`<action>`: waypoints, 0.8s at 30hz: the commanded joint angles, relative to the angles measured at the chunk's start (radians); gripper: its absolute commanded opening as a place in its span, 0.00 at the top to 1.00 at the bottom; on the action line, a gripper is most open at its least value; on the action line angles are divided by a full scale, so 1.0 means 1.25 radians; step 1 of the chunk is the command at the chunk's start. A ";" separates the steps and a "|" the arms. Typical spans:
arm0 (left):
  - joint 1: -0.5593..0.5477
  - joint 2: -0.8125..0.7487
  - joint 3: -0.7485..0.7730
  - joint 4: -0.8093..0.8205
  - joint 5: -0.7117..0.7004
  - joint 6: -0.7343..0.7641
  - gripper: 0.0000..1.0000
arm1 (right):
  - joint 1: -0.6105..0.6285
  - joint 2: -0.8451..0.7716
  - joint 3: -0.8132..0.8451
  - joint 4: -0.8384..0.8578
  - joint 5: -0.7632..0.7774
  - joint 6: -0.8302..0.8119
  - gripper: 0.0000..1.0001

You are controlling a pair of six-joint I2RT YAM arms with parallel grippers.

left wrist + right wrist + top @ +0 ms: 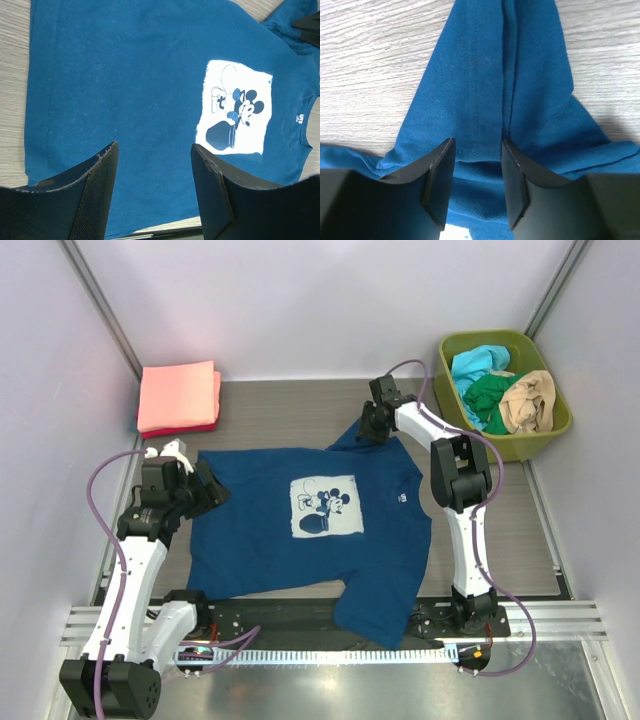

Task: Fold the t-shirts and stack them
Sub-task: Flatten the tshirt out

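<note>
Stage shown: garment laid out, 1st fold not yet made. The navy t-shirt [300, 540] lies flat and print-up at the middle of the table [270, 410], hem toward your left arm, collar toward the right. The left gripper [152, 150] hangs over the hem side with jaws parted, holding nothing. The right gripper [477, 142], jaws also parted and empty, straddles the far sleeve [485, 75], which is bunched into a narrow ridge. A folded stack [178, 395] of 2 sits far left, and the bin [560, 425] holds 3 loose tees. Likely next: pinch that sleeve and spread it outward from the body without dragging the cloth
</note>
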 commanded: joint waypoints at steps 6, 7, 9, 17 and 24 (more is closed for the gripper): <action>-0.001 -0.008 -0.001 0.035 0.019 0.007 0.39 | 0.010 -0.008 0.001 0.025 -0.004 0.013 0.80; -0.001 -0.009 -0.001 0.035 0.020 0.007 0.39 | 0.012 -0.010 -0.001 0.027 -0.004 0.013 0.91; -0.001 -0.008 -0.001 0.035 0.020 0.006 0.39 | 0.015 -0.018 0.002 0.028 -0.013 0.017 0.99; -0.001 -0.002 -0.003 0.038 0.019 0.007 0.39 | 0.066 0.053 0.208 0.080 -0.112 0.104 0.99; -0.001 0.014 0.004 0.032 -0.006 0.009 0.39 | 0.071 0.140 0.262 0.349 -0.266 0.199 0.22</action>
